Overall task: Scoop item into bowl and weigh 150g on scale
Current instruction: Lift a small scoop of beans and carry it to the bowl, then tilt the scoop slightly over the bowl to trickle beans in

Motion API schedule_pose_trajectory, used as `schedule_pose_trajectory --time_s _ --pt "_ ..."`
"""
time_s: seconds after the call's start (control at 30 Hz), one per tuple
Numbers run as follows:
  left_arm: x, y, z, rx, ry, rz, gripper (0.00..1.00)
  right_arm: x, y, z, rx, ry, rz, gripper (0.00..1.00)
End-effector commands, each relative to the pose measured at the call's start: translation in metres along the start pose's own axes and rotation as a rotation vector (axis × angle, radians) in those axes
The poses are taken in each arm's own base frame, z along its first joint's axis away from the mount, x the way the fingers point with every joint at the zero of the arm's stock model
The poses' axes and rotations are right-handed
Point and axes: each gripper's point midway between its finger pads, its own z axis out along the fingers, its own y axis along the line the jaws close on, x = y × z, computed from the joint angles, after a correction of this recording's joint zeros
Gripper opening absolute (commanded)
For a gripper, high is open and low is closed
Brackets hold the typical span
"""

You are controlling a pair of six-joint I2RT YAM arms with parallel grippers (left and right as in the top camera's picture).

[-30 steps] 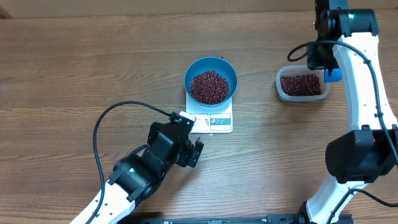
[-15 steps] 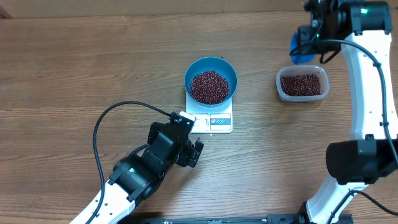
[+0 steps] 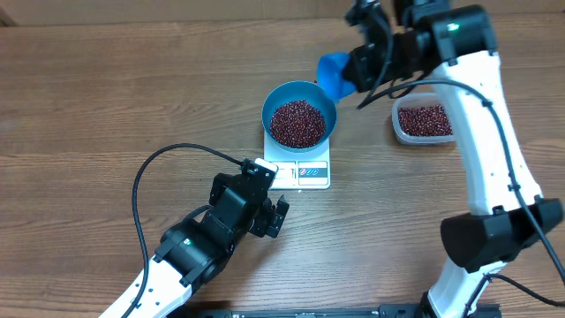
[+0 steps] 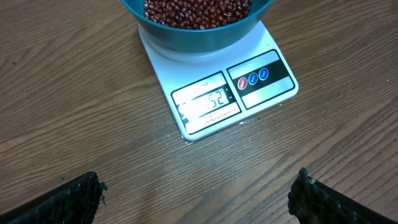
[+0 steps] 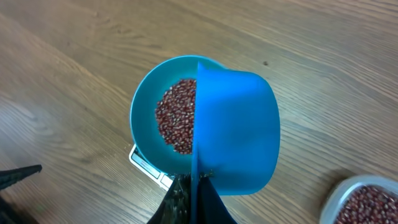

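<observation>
**Blue scoop held over the bowl's rim**

A clear tub (image 3: 425, 122) of beans stood on the table (image 3: 106, 88) well to the right of the scale (image 4: 217, 93), and a black cable (image 3: 146, 177) looped beside the left arm. Nothing lay between the scoop (image 5: 239, 137) and the bowl (image 3: 299, 92). The right gripper (image 5: 193, 202) was pinched on the scoop's handle, holding it above the bowl's right rim. The bowl sat on the scale, holding beans (image 3: 297, 122). The left gripper (image 4: 199, 202), spread wide and empty, hung just in front of the scale's display.
</observation>
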Motion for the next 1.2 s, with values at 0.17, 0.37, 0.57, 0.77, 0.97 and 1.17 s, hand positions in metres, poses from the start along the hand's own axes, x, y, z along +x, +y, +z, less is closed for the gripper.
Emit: schedule_pose_trajectory --time_s 0.17,0.37,0.57,0.77,0.97,1.17 --pt "0.004 0.001 0.002 -0.015 0.009 -0.010 1.00 0.005 -0.005 0.035 0.222 0.095 -0.022 0.04" --pt "0.004 0.001 0.002 -0.015 0.009 -0.010 1.00 0.007 0.006 0.052 0.281 0.118 -0.077 0.04" --pt "0.004 0.001 0.002 -0.015 0.009 -0.010 0.99 0.011 0.009 0.064 0.275 0.135 -0.072 0.04" --pt "0.004 0.001 0.002 -0.015 0.009 -0.010 0.99 0.008 0.009 0.070 0.271 0.132 -0.073 0.04" --pt "0.004 0.001 0.002 -0.015 0.009 -0.010 0.99 0.012 0.014 0.081 0.263 0.155 -0.085 0.04" --pt "0.004 0.001 0.002 -0.015 0.009 -0.010 1.00 0.013 0.021 0.085 0.256 0.161 -0.101 0.04"
